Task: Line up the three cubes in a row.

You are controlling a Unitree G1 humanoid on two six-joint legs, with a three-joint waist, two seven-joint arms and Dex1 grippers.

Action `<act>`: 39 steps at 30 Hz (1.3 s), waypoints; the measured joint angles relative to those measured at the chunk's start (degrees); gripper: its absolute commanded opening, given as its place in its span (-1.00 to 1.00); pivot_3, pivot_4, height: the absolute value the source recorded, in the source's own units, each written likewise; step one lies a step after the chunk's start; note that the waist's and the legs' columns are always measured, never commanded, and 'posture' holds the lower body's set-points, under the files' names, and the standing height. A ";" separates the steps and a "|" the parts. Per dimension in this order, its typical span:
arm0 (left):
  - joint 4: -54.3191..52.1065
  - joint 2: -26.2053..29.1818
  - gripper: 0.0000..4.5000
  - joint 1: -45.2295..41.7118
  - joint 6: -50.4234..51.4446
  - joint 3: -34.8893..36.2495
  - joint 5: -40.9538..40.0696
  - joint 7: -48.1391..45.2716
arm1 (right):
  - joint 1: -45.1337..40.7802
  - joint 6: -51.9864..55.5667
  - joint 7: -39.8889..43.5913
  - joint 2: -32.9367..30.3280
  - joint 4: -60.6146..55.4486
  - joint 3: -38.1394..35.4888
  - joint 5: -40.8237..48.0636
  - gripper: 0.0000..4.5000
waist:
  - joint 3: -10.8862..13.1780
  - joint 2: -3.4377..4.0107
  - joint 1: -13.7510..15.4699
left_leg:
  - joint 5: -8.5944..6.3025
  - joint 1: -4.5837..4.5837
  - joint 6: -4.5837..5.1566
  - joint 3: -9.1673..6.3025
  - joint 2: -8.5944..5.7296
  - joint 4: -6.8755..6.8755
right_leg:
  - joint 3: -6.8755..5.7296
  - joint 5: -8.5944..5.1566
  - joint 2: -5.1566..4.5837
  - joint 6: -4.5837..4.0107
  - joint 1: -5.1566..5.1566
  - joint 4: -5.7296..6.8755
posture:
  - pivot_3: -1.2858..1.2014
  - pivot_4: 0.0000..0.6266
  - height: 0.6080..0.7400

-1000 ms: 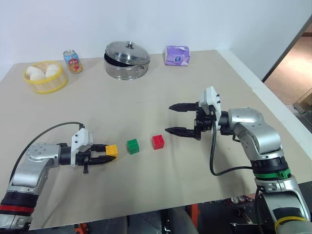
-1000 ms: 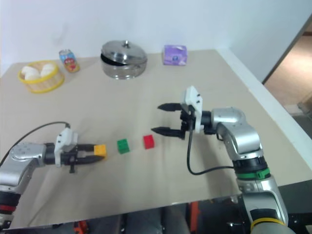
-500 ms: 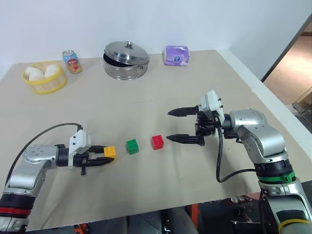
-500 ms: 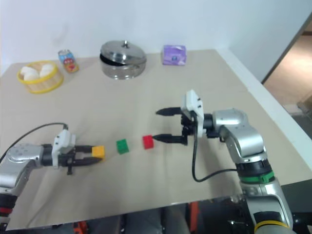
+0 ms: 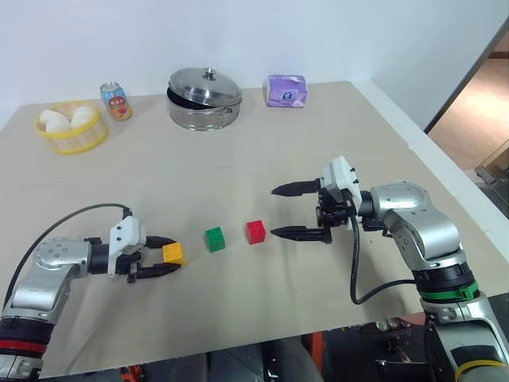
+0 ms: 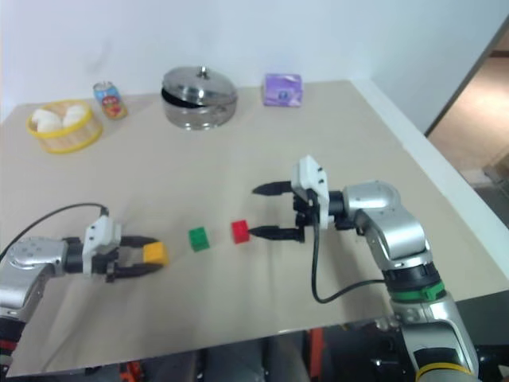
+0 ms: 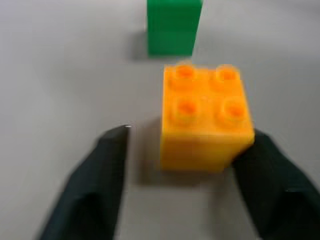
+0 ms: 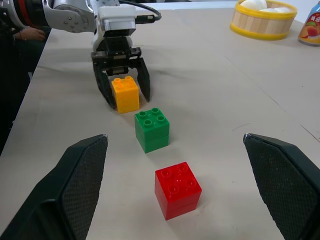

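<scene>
Three studded cubes lie in a near-straight row on the beige table [image 5: 238,167]: yellow cube [image 5: 172,253], green cube [image 5: 215,239] and red cube [image 5: 256,231]. My left gripper [image 5: 176,255] is open and straddles the yellow cube, which rests on the table. In the left wrist view one finger [image 7: 107,165] stands apart from the yellow cube [image 7: 205,120], while the other sits close against its side. My right gripper [image 5: 273,212] is open and empty, just right of the red cube, with its lower fingertip close to that cube.
At the back of the table stand a steel lidded pot [image 5: 205,97], a drink can [image 5: 116,100], a yellow basket with white buns [image 5: 71,127] and a purple packet [image 5: 287,90]. The table's right edge [image 5: 445,191] runs beside my right arm.
My left gripper was shut on the yellow cube and has now opened; the cube sits on the table between the fingers. The right gripper stays open but has moved a little toward the front of the table.
</scene>
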 measured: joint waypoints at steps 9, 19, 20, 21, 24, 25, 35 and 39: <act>-3.00 1.00 0.99 1.02 1.49 0.92 -1.00 0.44 | 0.03 -0.05 0.00 -0.27 0.05 0.00 -0.24 1.00 | 0.00 0.00 0.03 | 0.00 0.00 0.00 0.02 0.01 -0.01 | 0.01 0.00 0.00 0.00 -0.01 0.00 | 0.03 -0.52 1.00; -5.88 1.33 0.99 4.00 0.63 2.46 -0.71 3.53 | 0.00 -0.92 0.04 0.29 1.69 0.44 -0.95 1.00 | 0.00 0.00 0.12 | 0.00 0.00 0.00 0.02 0.01 0.00 | 0.01 0.00 0.00 0.00 0.00 0.00 | 0.03 -0.52 1.00; -5.83 1.12 0.99 3.99 0.33 2.42 -0.59 3.91 | -0.01 -0.96 0.08 0.48 1.81 0.47 -0.97 1.00 | 0.00 0.00 0.12 | 0.00 0.00 0.00 0.02 0.01 0.00 | 0.01 0.00 0.00 0.00 0.00 0.00 | 0.03 -0.52 1.00; -5.80 1.04 0.99 3.99 0.07 2.38 -0.46 4.11 | -0.01 -0.98 0.09 0.55 1.88 0.49 -0.98 1.00 | 0.00 0.00 0.12 | 0.00 0.00 0.00 0.02 0.01 0.00 | 0.01 0.00 0.00 0.00 0.00 0.00 | 0.03 -0.52 1.00; -5.08 0.56 0.99 3.80 -0.87 2.25 0.42 5.02 | -0.10 -1.12 0.16 0.58 2.33 0.51 -1.05 1.00 | 0.00 0.00 0.13 | 0.00 0.00 0.00 0.02 0.01 0.00 | 0.01 0.00 0.00 0.00 0.00 0.00 | 0.03 -0.52 1.00; -4.67 0.28 0.99 3.66 -1.30 2.22 0.49 5.13 | -0.10 -1.13 0.19 0.58 2.35 0.50 -1.05 1.00 | 0.00 0.00 0.13 | 0.00 0.00 0.00 0.02 0.01 0.00 | 0.01 0.00 0.00 0.00 0.00 0.00 | 0.03 -0.52 1.00; -0.29 -0.94 0.99 0.54 -3.97 0.52 2.12 5.40 | -0.08 -1.01 0.20 0.17 2.33 0.50 -1.04 1.00 | 0.00 0.00 0.16 | 0.00 0.00 0.00 0.02 0.01 0.01 | 0.01 0.01 0.01 0.01 0.01 0.00 | 0.03 -0.52 1.00; 1.25 -0.98 0.99 -0.62 -5.32 0.23 2.86 5.36 | -0.07 -0.88 0.10 -0.02 2.26 0.49 -1.04 1.00 | 0.00 0.00 0.16 | 0.00 0.00 0.00 0.02 0.01 0.01 | 0.01 0.01 0.01 0.01 0.01 0.00 | 0.03 -0.52 1.00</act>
